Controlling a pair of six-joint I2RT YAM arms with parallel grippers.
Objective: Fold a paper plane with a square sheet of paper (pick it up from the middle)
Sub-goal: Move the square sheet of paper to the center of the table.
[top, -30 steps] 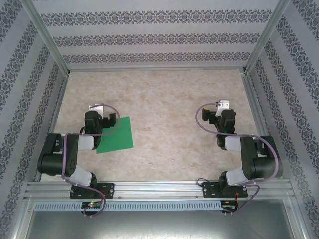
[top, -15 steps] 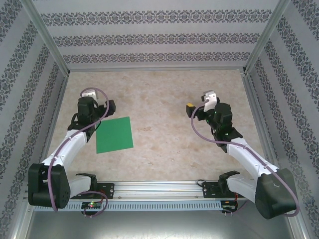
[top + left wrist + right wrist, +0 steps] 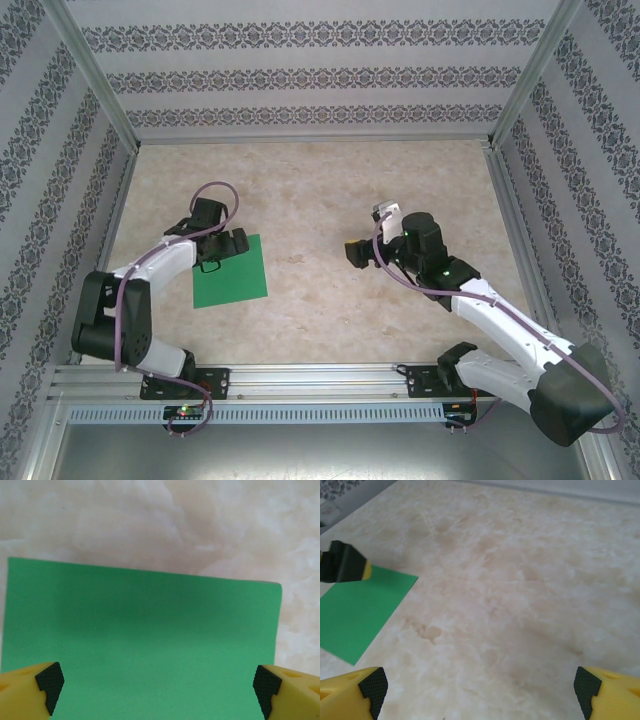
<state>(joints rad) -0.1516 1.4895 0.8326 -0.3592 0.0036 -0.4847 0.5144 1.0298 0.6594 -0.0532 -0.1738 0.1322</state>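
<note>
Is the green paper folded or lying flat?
Spread flat, unfolded. The square sheet of paper lies on the table with straight edges, and the left wrist view shows a smooth surface without creases.

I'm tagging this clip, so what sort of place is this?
Probably a robot test cell: an aluminium frame with patterned wall panels boxes in a marble-look tabletop, and the left arm and right arm are bolted to a rail.

Bright even light, soft faint shadows, wrist views slightly blurred

Green paper (image 3: 231,272), beige marbled table (image 3: 330,180)
</note>
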